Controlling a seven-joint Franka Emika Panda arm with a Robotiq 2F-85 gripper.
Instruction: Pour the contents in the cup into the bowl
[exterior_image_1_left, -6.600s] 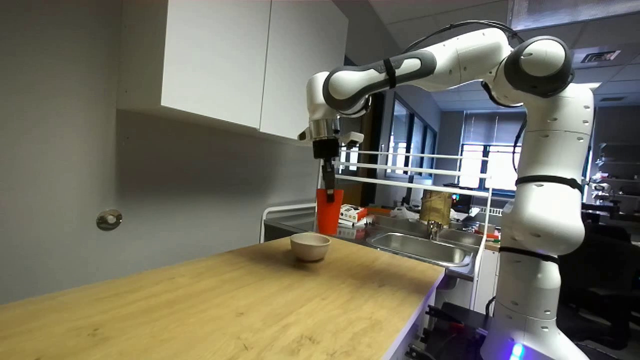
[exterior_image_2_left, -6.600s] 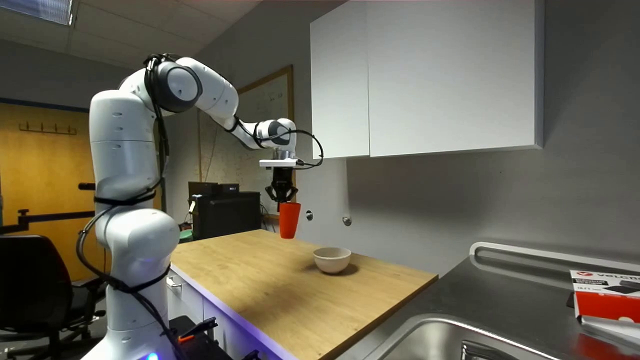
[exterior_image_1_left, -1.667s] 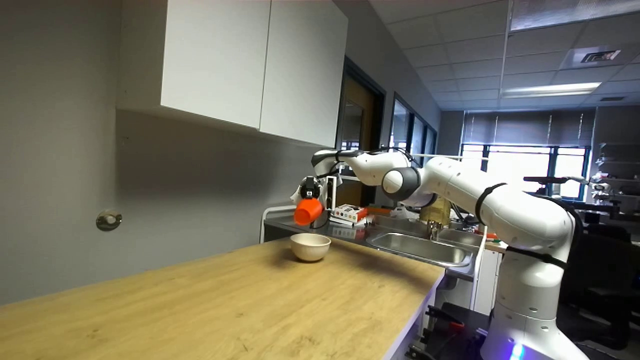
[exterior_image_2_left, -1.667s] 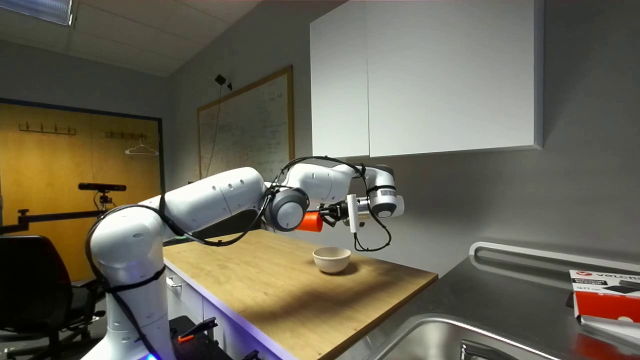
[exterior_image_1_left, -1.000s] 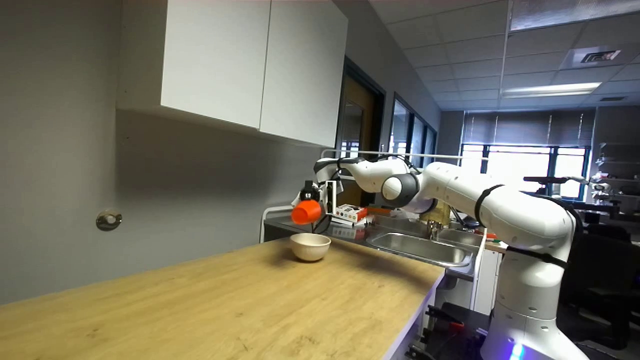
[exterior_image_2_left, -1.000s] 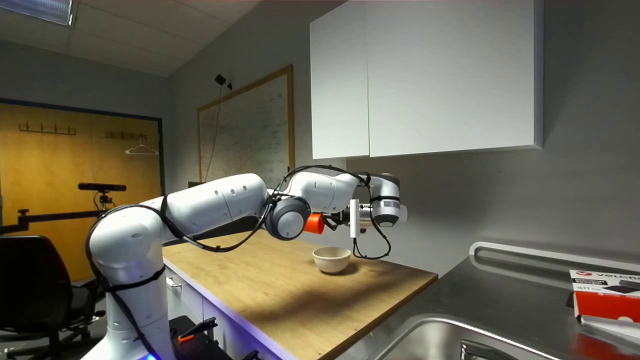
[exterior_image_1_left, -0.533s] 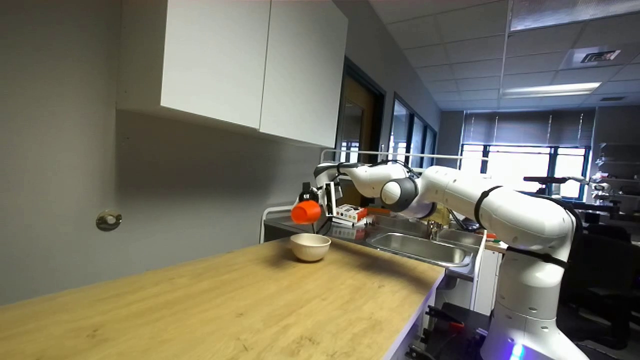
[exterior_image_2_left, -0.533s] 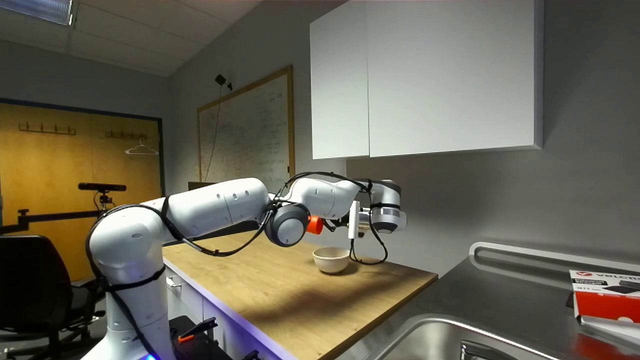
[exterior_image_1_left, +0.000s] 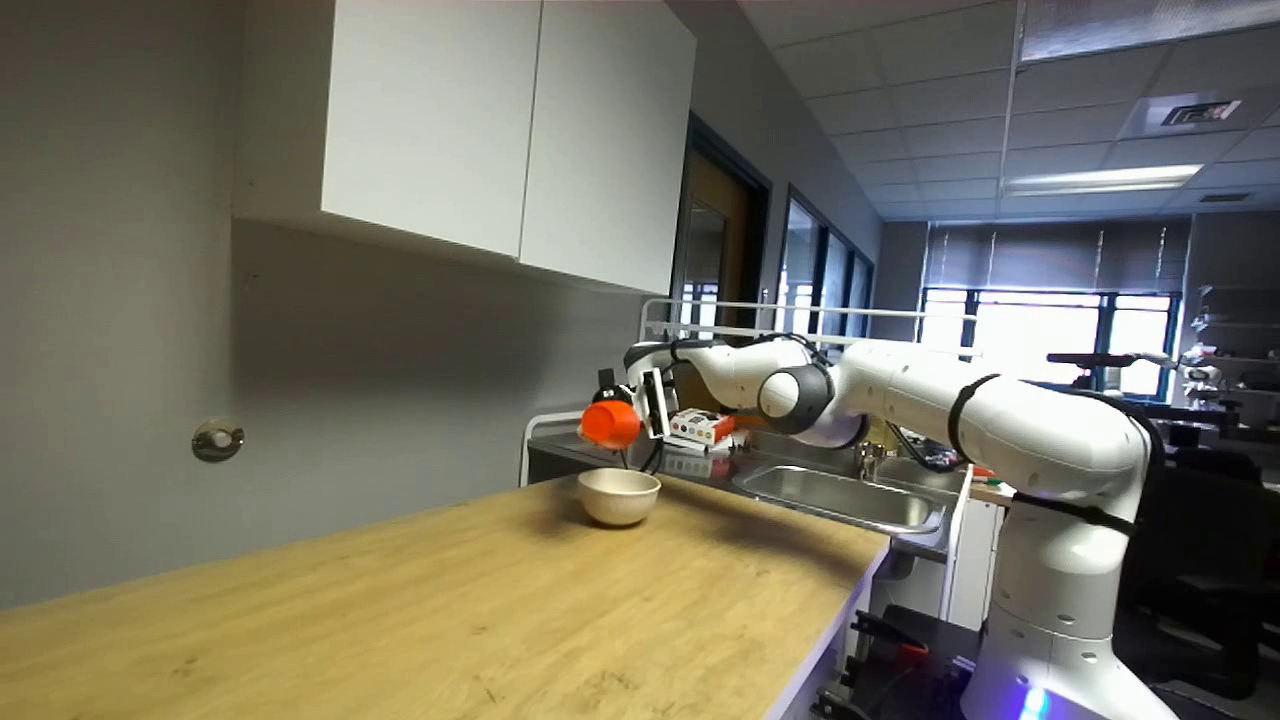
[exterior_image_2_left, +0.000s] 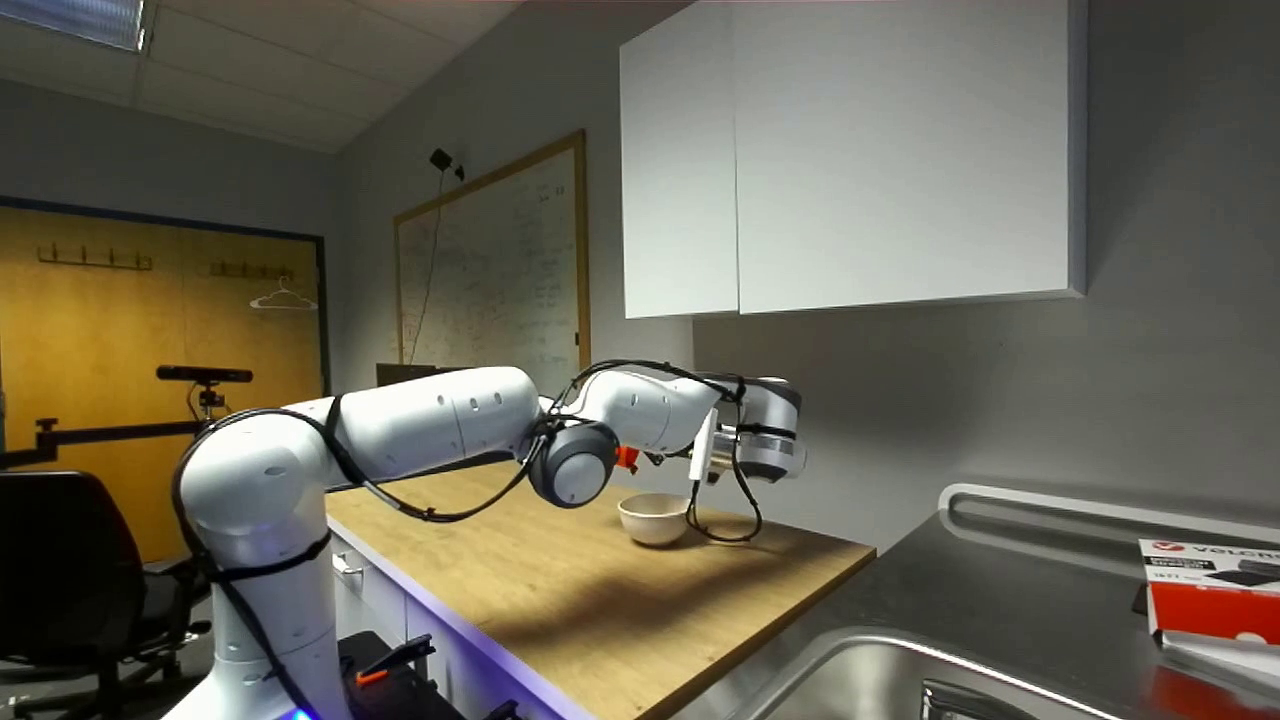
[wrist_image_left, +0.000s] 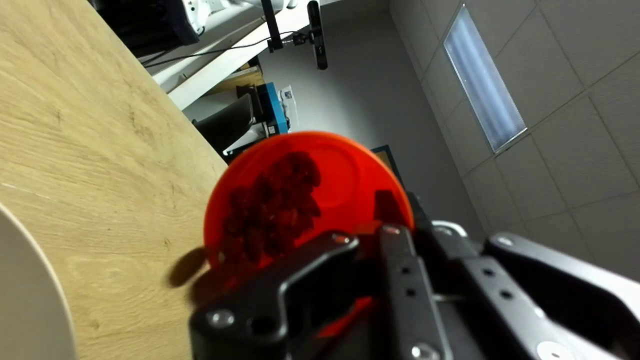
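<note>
One red-orange plastic cup (exterior_image_1_left: 611, 425) hanging tilted above the bowl (exterior_image_1_left: 618, 500), toward the table's (exterior_image_1_left: 380, 620) corner between wall (exterior_image_1_left: 400, 390) and sink (exterior_image_1_left: 840, 495). Gripper (wrist_image_left: 411, 220) pinching cup side at rim. Probably light, flexing under squeeze; best gripping opposite pouring lip.

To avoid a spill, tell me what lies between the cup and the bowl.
In the wrist view, blurred brown pieces show at the rim of the cup; otherwise the gap to the bowl shows only tabletop behind.

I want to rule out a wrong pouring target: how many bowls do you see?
1: the pale bowl stands on the wooden counter in both exterior views, lower than the tilted red-orange cup. The wrist view cuts it off. Others may be hidden behind the arm.
</note>
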